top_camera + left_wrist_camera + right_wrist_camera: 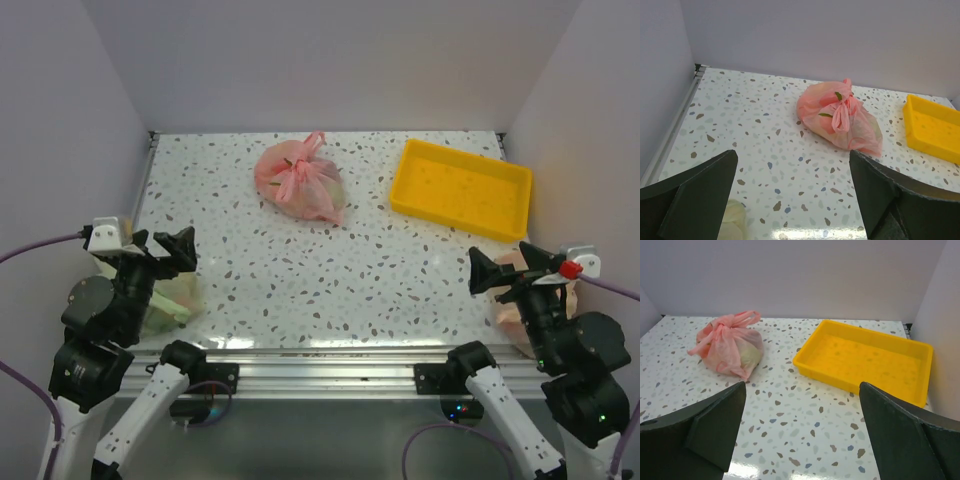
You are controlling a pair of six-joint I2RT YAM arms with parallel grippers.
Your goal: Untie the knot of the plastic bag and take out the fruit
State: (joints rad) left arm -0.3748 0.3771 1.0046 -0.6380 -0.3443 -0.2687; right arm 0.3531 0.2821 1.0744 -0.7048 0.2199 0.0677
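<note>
The pale peach-orange plastic bag (511,304) lies at the table's right front edge, mostly hidden under my right arm. Its knot and the fruit in it do not show. It is out of both wrist views. My right gripper (510,264) is open and empty, high above that bag, facing the far wall; in the right wrist view (802,387) its jaws stand wide apart over bare table. My left gripper (162,244) is open and empty at the left front; in the left wrist view (792,155) its jaws are also wide apart.
A smaller pink tied bag (300,182) lies at mid-back, also in the left wrist view (837,117) and right wrist view (730,347). A yellow tray (455,214) (850,378) (920,140) stands at back right. A pale green bag (170,295) (732,217) lies under my left gripper.
</note>
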